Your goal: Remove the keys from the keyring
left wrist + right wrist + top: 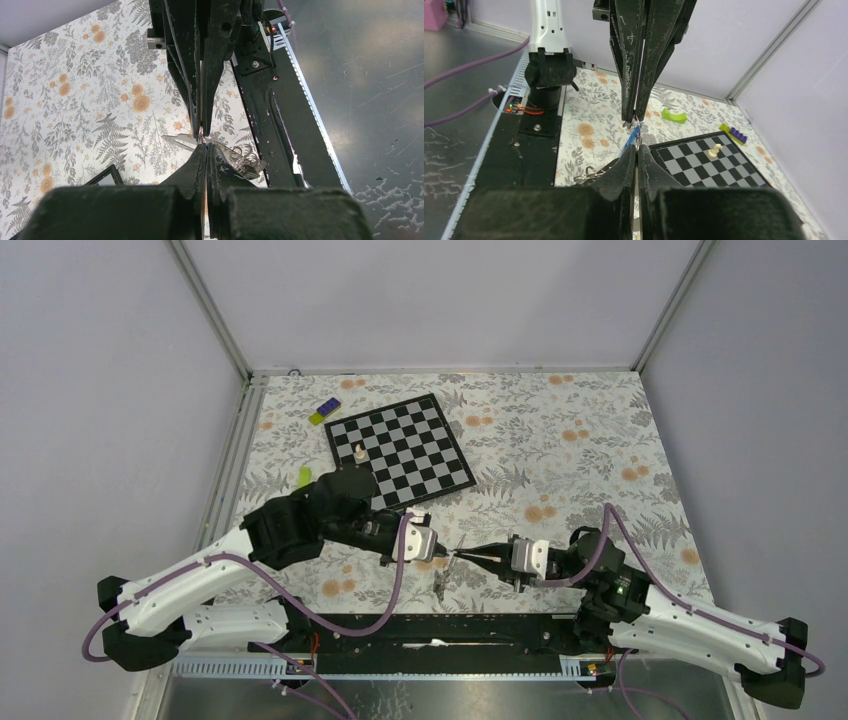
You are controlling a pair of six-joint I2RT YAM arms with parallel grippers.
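The keyring's blue tag [631, 137] is pinched in my left gripper [441, 549], which is shut on it. Tip to tip against it is my right gripper [466, 554], shut on a thin silvery key [177, 140] just under the tag. In the left wrist view my left gripper [206, 148] comes up from below, and the right one's fingers [212, 75] come down from above. The other keys and coiled wire rings [246, 161] hang off to the side, high over the cloth [441, 585]. From the right wrist view, the rings [589, 175] show left of my right gripper [636, 148].
A chessboard [400, 450] with a white chess piece [358, 452] lies behind the left arm. A green brick [304, 477] and a purple-and-yellow brick [324, 411] lie to its left. The black base rail [430, 630] runs along the near edge, just below the keys.
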